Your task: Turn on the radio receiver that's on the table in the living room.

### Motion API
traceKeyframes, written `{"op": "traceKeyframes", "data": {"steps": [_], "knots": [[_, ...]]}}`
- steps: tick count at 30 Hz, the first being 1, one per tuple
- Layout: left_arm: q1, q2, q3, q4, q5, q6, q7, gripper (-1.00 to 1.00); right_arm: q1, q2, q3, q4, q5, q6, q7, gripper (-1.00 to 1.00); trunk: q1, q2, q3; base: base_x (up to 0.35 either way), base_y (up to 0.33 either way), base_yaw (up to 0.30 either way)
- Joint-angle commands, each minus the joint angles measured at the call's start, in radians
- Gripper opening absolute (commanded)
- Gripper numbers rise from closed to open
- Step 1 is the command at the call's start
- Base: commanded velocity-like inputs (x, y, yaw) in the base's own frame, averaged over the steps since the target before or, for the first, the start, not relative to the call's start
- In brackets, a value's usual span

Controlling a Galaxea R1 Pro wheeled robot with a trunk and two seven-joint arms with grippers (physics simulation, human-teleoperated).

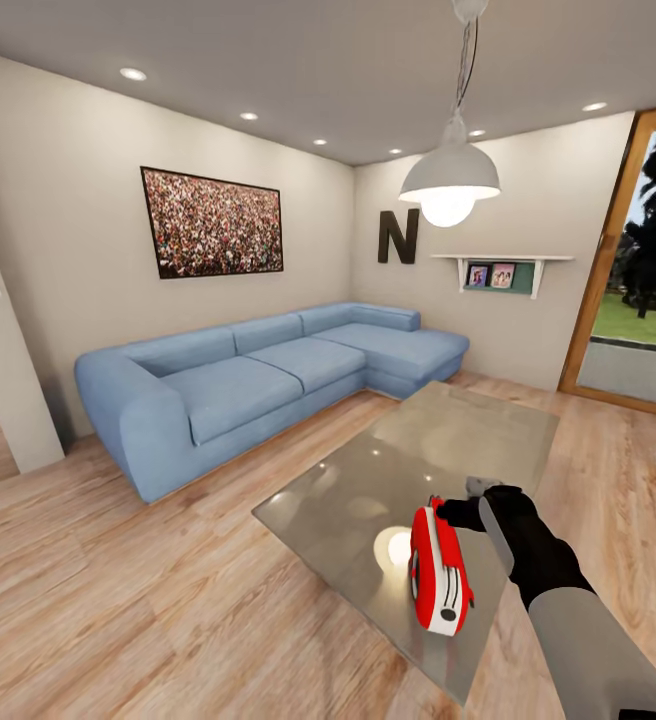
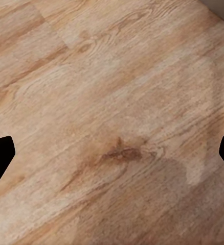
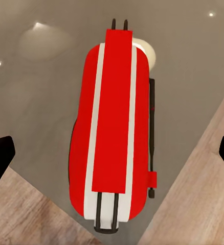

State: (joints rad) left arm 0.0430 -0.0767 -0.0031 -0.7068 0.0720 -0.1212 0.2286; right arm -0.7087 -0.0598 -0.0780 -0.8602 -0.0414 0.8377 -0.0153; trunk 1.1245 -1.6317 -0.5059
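One radio receiver on table, right end effector above, sofa behind

Light wood floor, blue L-shaped sofa, crowd picture, lit pendant lamp.

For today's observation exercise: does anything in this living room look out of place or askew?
Only mildly: the radio receiver stands on its narrow edge near the corner of the table, set at an angle to the table's edges. The right end effector hovers beside it. Nothing looks spilled or damaged.
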Motion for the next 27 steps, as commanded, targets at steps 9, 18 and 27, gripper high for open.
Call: {"op": "traceKeyframes", "data": {"steps": [9, 18, 27], "knots": [[0.0, 0.0, 0.0, 0.0, 0.0, 0.0, 0.001, 1.0, 0.0, 0.001, 0.002, 0.001, 0.002, -0.002, 0.0, 1.0, 0.035, -0.063, -0.028, 0.0, 0.0, 0.0], [0.0, 0.0, 0.0, 0.0, -0.001, 0.0, 0.003, 1.0, 0.0, 0.002, 0.002, 0.001, 0.0, -0.001, 0.002, 1.0, 0.069, -0.126, -0.056, 0.0, 0.0, 0.0], [0.0, 0.001, 0.0, 0.0, -0.001, 0.0, 0.003, 1.0, 0.0, 0.003, 0.001, 0.003, -0.001, -0.006, 0.012, 1.0, 0.104, -0.189, -0.085, 0.0, 0.0, 0.0]]}}
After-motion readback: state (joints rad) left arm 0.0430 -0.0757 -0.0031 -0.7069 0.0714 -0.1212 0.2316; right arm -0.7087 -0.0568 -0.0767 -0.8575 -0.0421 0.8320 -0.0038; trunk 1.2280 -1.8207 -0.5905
